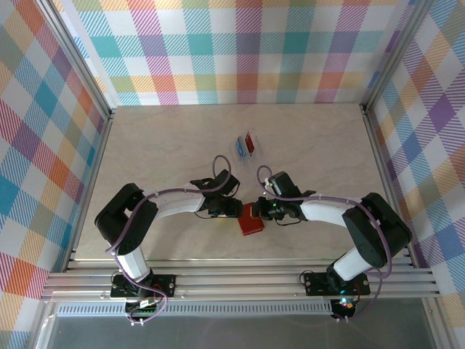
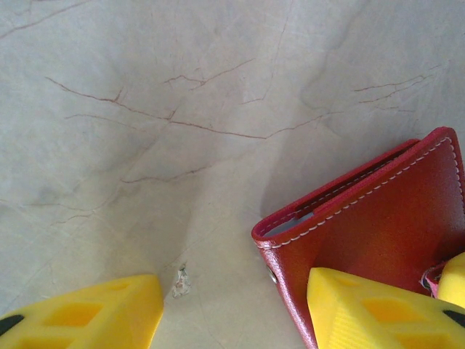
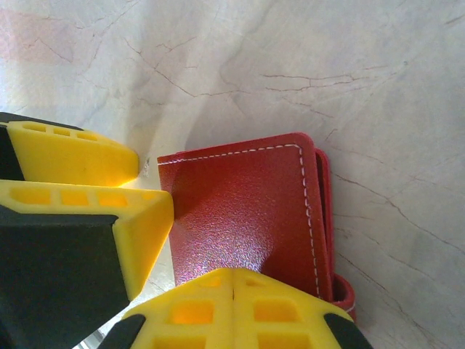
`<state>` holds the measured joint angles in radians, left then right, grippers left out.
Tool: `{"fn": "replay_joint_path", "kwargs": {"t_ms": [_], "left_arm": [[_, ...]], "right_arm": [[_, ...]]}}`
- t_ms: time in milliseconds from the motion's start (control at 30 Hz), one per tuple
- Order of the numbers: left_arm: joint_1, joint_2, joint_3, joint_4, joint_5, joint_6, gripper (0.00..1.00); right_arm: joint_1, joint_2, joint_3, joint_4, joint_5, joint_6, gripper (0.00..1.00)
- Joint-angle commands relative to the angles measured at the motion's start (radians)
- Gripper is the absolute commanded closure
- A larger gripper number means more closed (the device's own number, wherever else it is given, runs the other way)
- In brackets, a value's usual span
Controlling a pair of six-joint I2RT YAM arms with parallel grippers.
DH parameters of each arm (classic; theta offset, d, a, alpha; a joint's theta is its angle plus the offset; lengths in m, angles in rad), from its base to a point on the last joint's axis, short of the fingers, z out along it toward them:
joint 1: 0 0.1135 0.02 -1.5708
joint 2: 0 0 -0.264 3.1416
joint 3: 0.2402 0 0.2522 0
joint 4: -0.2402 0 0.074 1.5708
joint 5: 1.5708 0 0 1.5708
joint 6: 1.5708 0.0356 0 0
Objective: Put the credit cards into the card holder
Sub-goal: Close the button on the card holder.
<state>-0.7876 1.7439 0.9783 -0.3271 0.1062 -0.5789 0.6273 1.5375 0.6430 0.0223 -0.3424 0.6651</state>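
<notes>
The left arm and right arm pair bulky black joint housings with white link shells. A lilac cable runs along each, looping free by the wrist. Each stands on a black base plate. The left gripper and right gripper have bright yellow fingers with rectangular moulded pockets and black backing.

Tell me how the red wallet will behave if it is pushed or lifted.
The red wallet looks like grained, stitched leather, so probably grippy rather than slippery. It lies flat and folded on the table, so a push should slide it, not roll it. Lifted by one flap, it may well fall open.
</notes>
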Motion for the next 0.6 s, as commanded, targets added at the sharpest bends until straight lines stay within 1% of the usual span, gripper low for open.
{"fn": "replay_joint_path", "kwargs": {"t_ms": [0,100,400,567], "left_arm": [[-0.021,0.089,-0.037,0.076,0.038,0.002,0.43],[-0.021,0.088,-0.036,0.074,0.036,0.002,0.42],[-0.021,0.087,-0.033,0.069,0.031,0.003,0.42],[-0.019,0.086,-0.033,0.067,0.029,0.003,0.43]], "right_arm": [[-0.006,0.036,-0.047,-0.047,0.059,-0.017,1.0],[-0.005,0.05,-0.059,-0.04,0.065,-0.013,1.0],[0.015,0.087,-0.079,-0.073,0.154,-0.006,1.0],[0.022,0.043,-0.099,-0.116,0.197,0.013,1.0]]}}
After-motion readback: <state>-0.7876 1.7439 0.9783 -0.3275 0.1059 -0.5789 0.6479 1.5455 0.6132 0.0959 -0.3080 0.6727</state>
